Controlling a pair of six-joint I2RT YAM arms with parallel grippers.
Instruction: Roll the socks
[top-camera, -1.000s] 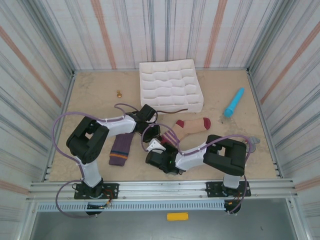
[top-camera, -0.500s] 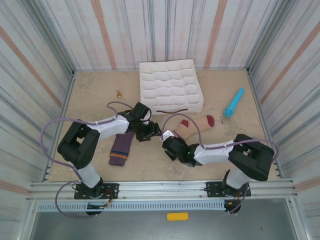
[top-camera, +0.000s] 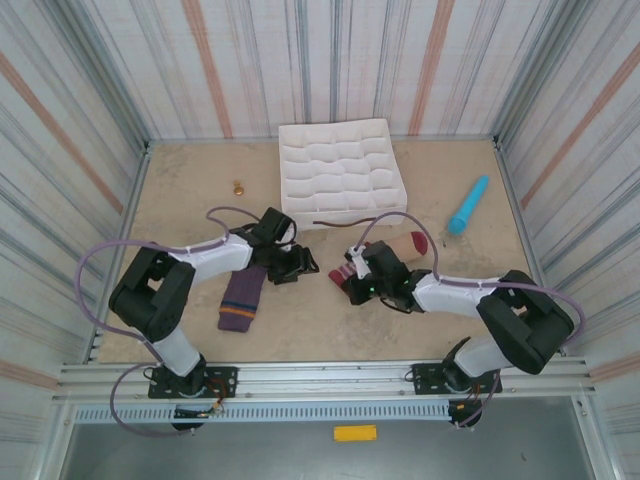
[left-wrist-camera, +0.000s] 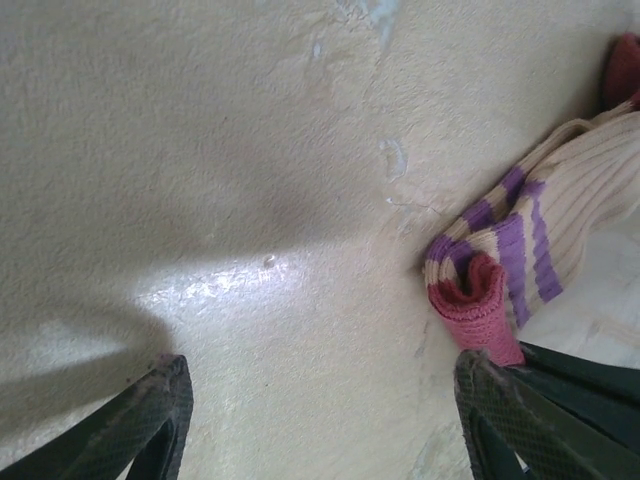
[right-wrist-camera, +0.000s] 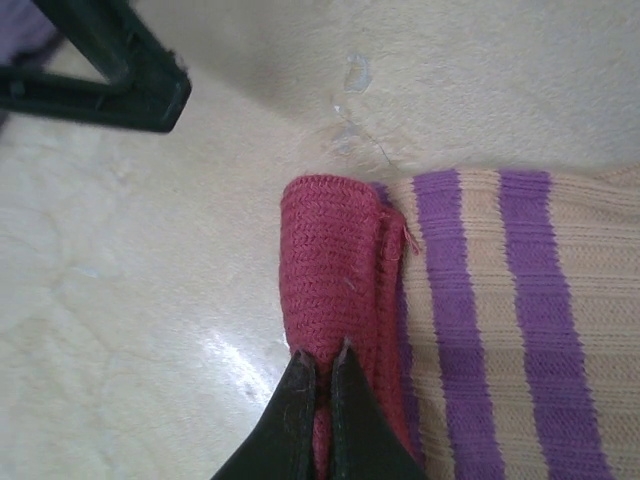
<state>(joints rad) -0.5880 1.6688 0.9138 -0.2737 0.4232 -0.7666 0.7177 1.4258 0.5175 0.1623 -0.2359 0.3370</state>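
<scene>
Right gripper (right-wrist-camera: 322, 362) clamped on beige sock (right-wrist-camera: 500, 330) — left gripper (left-wrist-camera: 322, 372) spread wide, empty, just beside.

Top camera looks down from above; 2 wrist cameras, close, share the beige sock (left-wrist-camera: 560, 230).

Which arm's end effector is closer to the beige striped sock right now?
Right. The right end effector is shut on the red cuff of the beige sock; the left end effector stands open beside that cuff, holding nothing.
</scene>
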